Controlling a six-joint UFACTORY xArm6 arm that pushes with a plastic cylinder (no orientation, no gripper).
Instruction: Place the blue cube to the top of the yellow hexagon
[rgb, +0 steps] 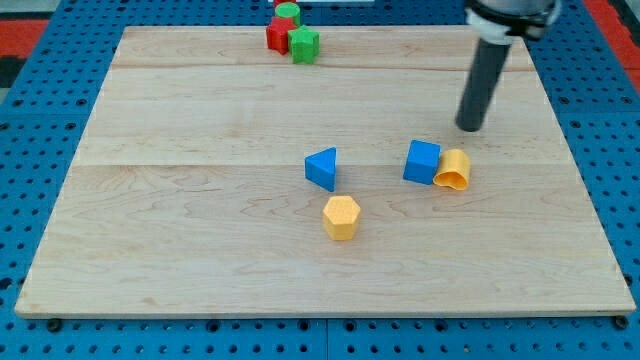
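Tip: your rod's tip (469, 128) has no claw, so nothing to spread or pinch.
Blue cube (422, 161): just below-left of it, touching a yellow half-round block (453, 170).
Yellow hexagon (341, 216): farther lower-left; blue triangular block (322, 168) occupies the spot above it, probably why you start up-right.

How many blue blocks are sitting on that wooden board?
2. The blue triangle lies near the board's middle, just above the yellow hexagon. The blue cube sits to its right, touching a yellow block. None seem hidden.
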